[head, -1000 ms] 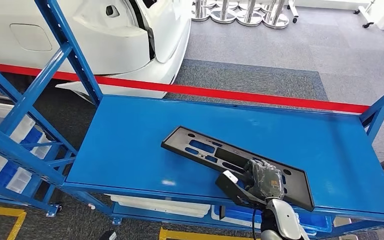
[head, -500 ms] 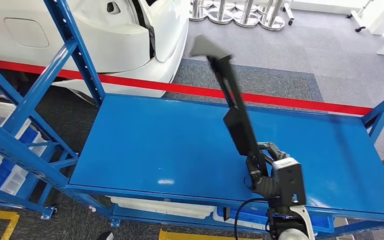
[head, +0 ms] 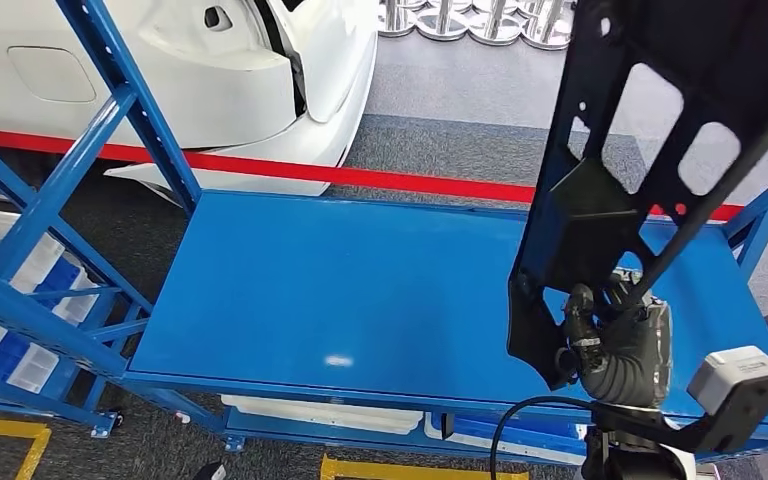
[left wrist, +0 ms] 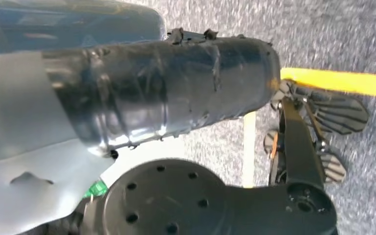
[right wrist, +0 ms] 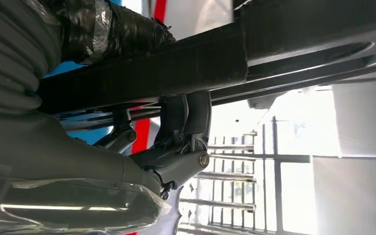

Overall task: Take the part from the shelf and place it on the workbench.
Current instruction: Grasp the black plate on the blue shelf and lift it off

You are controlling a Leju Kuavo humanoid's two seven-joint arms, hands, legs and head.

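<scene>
Lifted clear of the shelf [head: 290,290] where it lay flat a second ago, the part [head: 600,210] now stands nearly upright, tilted toward the camera and reaching past the top of the head view. The right hand [head: 615,345] grips it by its lower end, over the shelf's front right corner; the right wrist view shows the fingers [right wrist: 183,122] wrapped under the black bar of the part. Nothing of the part touches the blue deck. The left hand [left wrist: 161,88] hangs by the robot's side, and whether its fingers are apart or curled cannot be told.

The grip sits at one end of a long, flat panel, so its weight could lever it loose in the fingers. Turning toward the workbench, the high end might also strike the shelf's blue upright [head: 760,215] at the right edge.
</scene>
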